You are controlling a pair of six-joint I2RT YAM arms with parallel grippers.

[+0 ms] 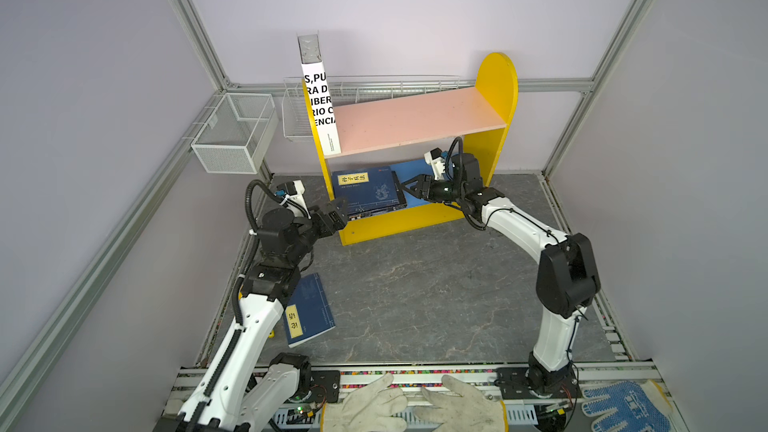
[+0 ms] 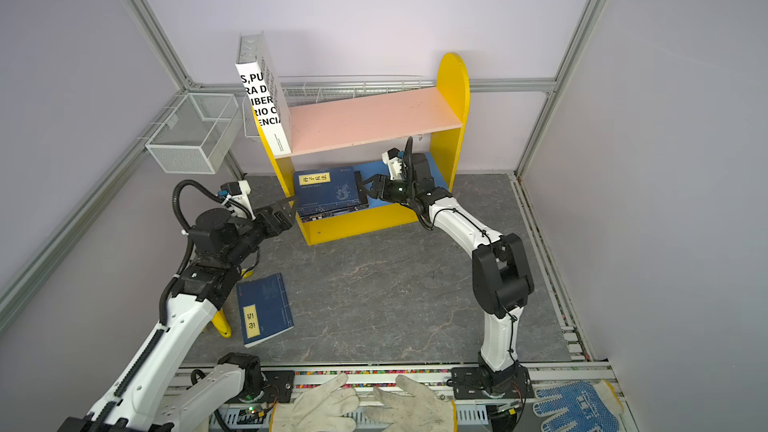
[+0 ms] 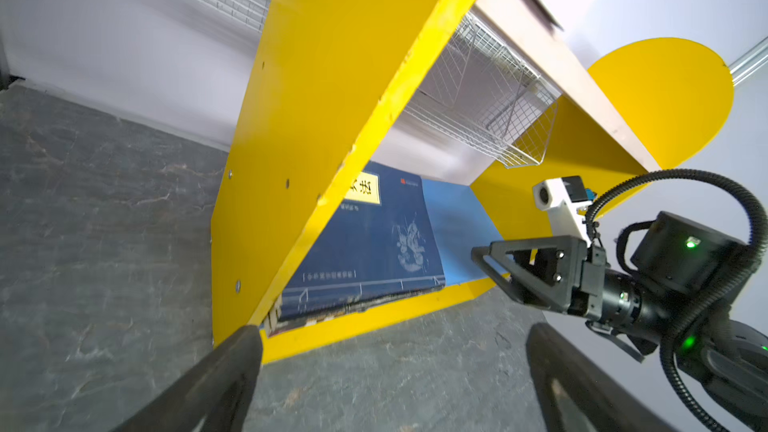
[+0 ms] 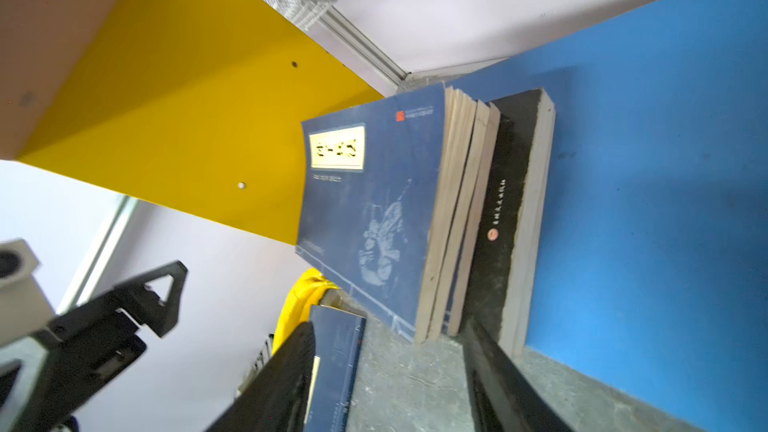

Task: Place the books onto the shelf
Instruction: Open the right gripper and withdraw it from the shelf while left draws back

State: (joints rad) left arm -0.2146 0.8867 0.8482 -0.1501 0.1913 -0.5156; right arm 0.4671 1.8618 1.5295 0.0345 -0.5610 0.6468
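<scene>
Grey marbled bench (image 1: 415, 284), yellow shelf (image 1: 496, 89), one stack of books (image 1: 365, 189) on its blue board (image 1: 409, 170).
Left claw (image 1: 341, 213) and right claw (image 1: 405, 189), both gaping and empty, flank it: navy on top, lower books uncountable. One white book (image 1: 322, 110) stands above both claws. One navy book (image 1: 311, 313) lies behind left claw, partly under the arm.

Overhead pair, wrist views near shelf (image 3: 332, 76)
</scene>
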